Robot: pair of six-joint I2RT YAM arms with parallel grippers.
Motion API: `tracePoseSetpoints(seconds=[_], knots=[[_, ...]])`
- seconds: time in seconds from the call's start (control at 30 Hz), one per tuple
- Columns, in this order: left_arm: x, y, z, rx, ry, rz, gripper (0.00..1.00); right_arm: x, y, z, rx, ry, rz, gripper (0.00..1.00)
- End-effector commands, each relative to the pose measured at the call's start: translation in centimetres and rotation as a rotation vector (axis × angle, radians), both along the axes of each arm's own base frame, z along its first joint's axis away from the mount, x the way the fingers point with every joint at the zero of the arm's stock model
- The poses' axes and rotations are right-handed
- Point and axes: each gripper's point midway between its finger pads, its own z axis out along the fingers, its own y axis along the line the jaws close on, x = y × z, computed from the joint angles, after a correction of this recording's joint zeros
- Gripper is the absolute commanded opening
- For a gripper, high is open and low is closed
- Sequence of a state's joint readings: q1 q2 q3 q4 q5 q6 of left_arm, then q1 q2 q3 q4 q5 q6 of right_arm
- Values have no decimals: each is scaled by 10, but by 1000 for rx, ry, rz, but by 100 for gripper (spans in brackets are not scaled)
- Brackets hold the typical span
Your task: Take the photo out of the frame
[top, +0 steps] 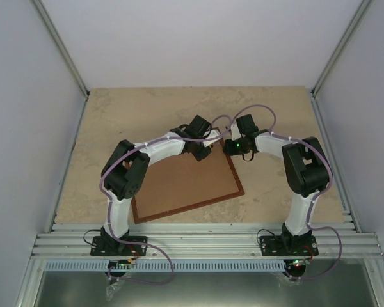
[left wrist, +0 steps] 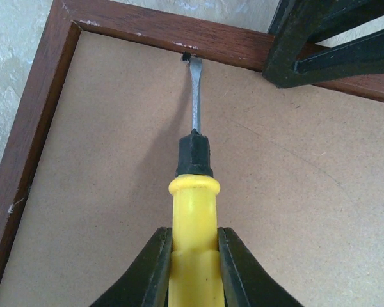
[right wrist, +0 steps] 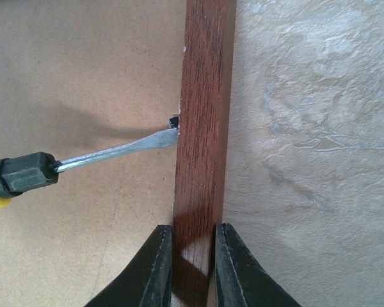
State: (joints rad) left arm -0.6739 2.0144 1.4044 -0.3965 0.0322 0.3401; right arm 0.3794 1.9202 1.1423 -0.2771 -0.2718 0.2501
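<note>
The frame (top: 185,185) lies back side up on the table, brown fibreboard (left wrist: 294,192) inside thin reddish-brown wooden edges (right wrist: 203,77). The photo is hidden beneath the board. My left gripper (left wrist: 194,233) is shut on the yellow handle of a screwdriver (left wrist: 193,211). The blade tip rests against a small black tab (left wrist: 186,57) at the right edge's inner side. My right gripper (right wrist: 193,230) is shut on that same wooden edge a little beside the tab (right wrist: 174,120), one finger on each side of the wood. In the top view both grippers, left (top: 201,150) and right (top: 233,146), meet at the frame's far right corner.
The beige stone-look tabletop (top: 115,121) surrounds the frame, with pale walls on three sides. An aluminium rail (top: 205,243) runs along the near edge by the arm bases. The right gripper's black body (left wrist: 320,45) stands close beside the screwdriver blade.
</note>
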Motion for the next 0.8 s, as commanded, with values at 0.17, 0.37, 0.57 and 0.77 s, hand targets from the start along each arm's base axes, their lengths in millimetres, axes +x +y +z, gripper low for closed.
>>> tracePoseSetpoints(seconds=[0.17, 0.37, 0.57, 0.77], knots=[[-10, 29, -10, 101, 48, 37, 0, -12, 1, -17, -29, 54, 38, 1], [-14, 33, -7, 100, 53, 44, 0, -12, 0, -16, -33, 52, 32, 1], [-12, 27, -7, 81, 55, 36, 0, -12, 0, -14, -30, 50, 34, 1], [-12, 21, -12, 64, 76, 20, 0, -12, 0, -16, -29, 53, 33, 1]])
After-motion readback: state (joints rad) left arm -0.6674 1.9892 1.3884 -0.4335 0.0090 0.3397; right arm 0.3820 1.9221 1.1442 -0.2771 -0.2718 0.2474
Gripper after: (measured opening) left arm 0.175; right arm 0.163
